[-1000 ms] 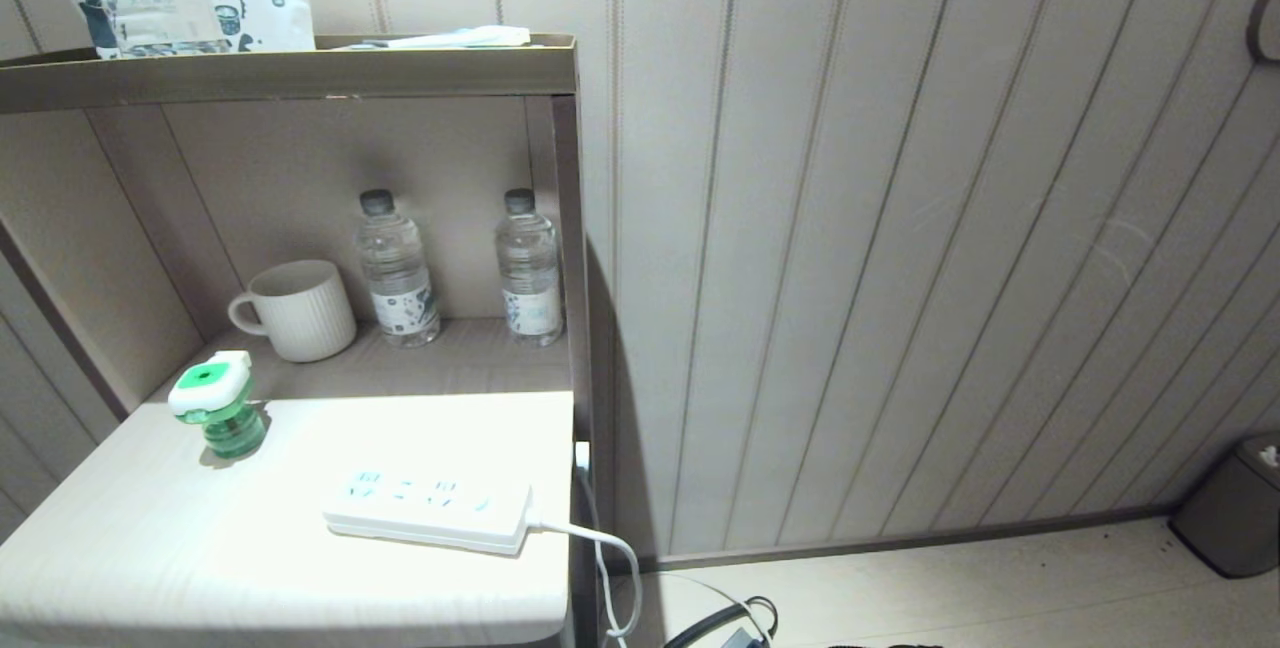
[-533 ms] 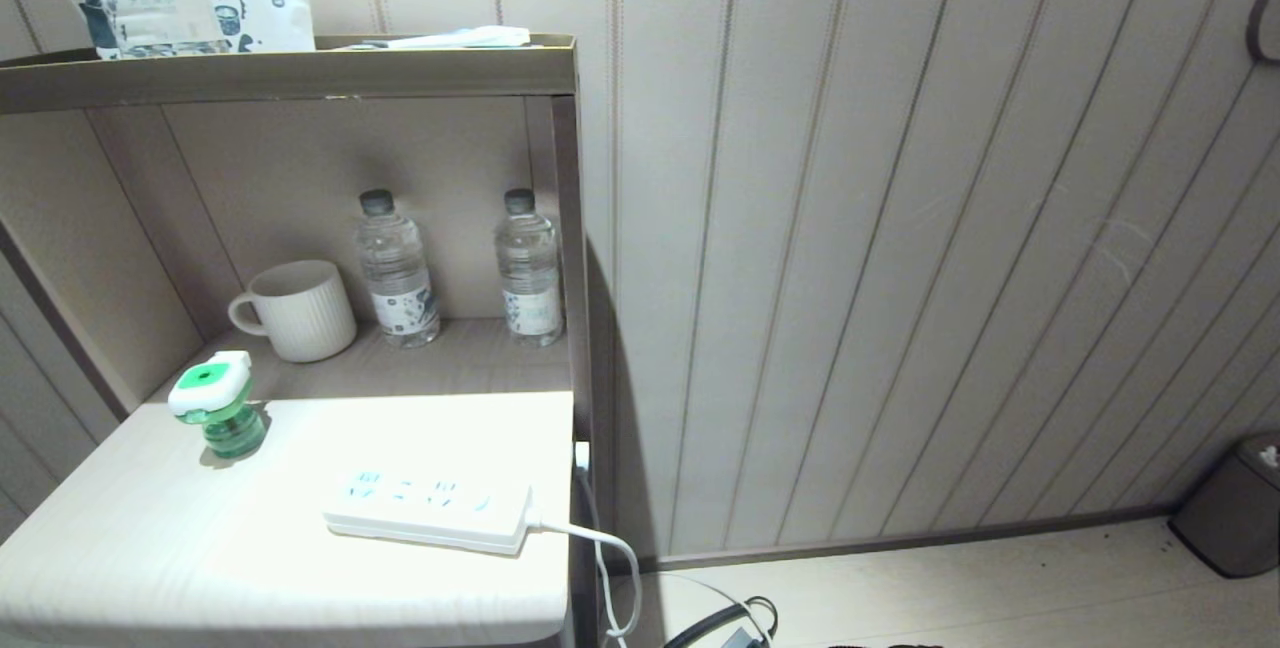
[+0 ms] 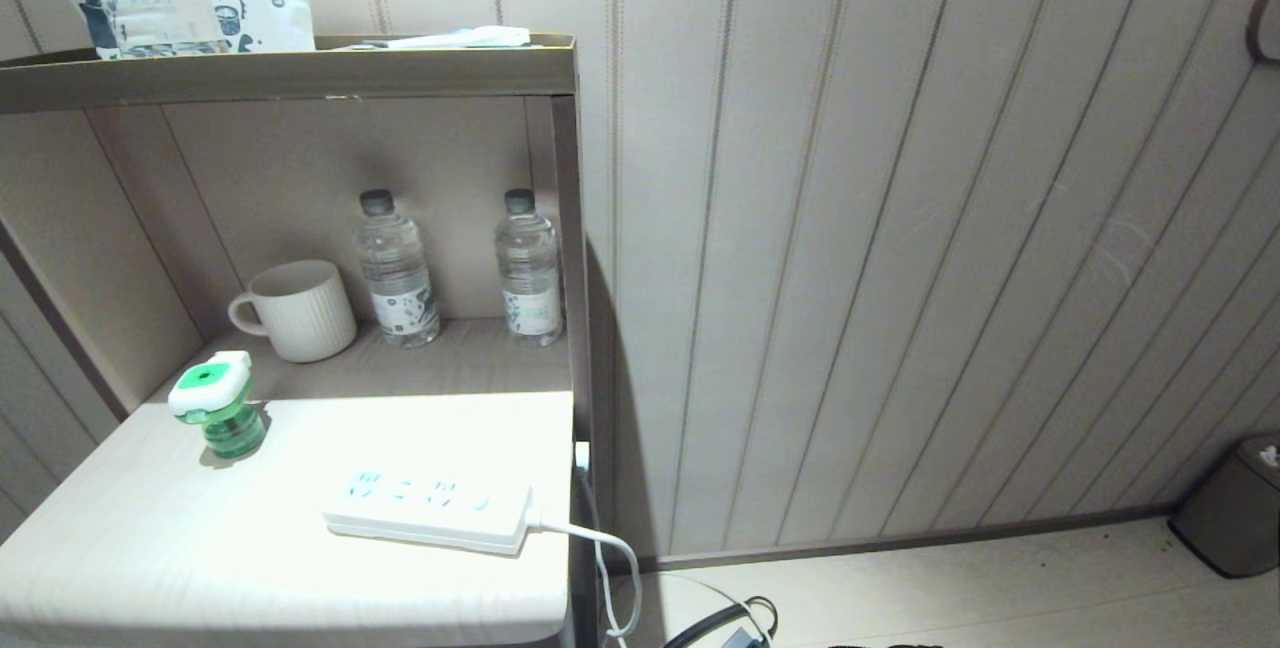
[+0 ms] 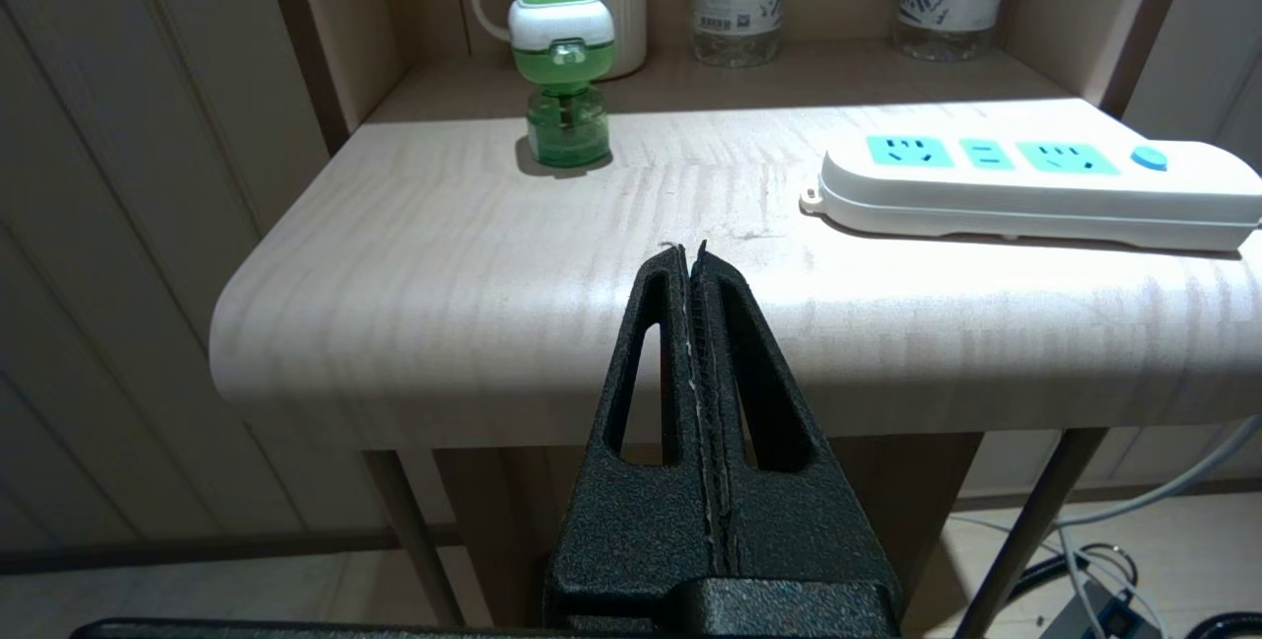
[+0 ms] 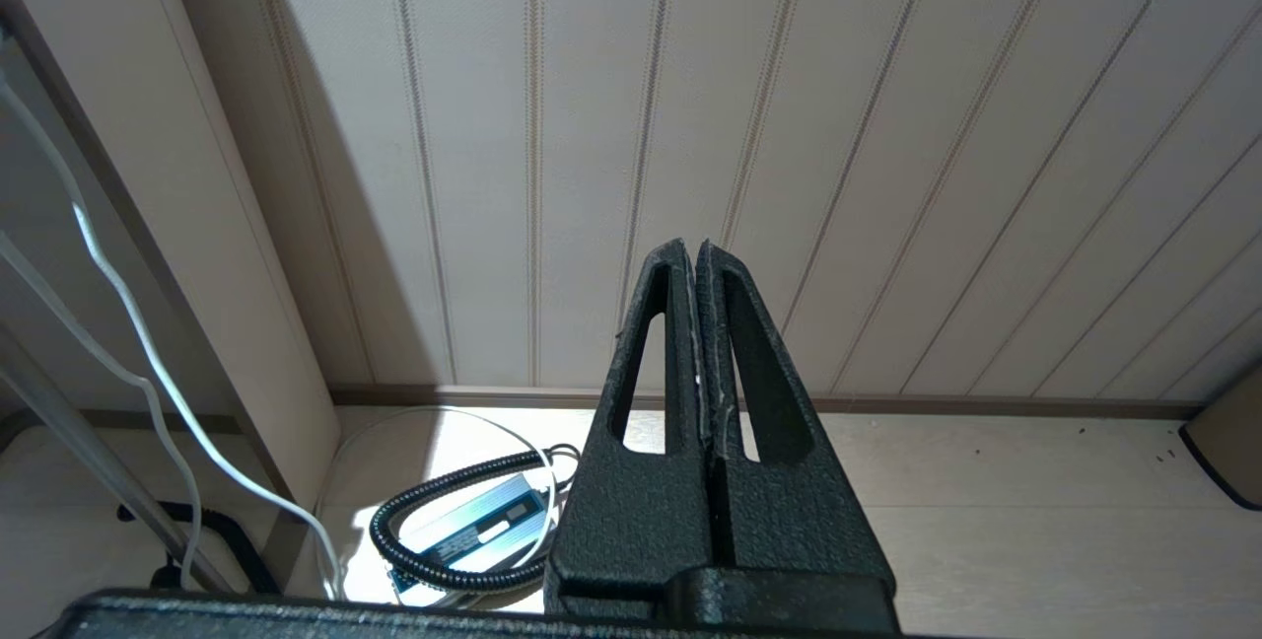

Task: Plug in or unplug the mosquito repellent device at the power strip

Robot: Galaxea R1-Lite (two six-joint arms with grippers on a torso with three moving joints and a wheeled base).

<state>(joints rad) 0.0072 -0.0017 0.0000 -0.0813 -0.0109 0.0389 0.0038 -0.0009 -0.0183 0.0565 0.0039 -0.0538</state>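
We see the device [image 3: 216, 406] standing upright on the table [image 3: 150, 548], unplugged, well apart from the strip [image 3: 428, 510]. Our left gripper [image 4: 690, 259] waits before the table edge, jaws together; our right gripper [image 5: 688, 254], jaws together, faces the wall.

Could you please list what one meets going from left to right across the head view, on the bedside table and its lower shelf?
mosquito repellent device → mug → left water bottle → power strip → right water bottle
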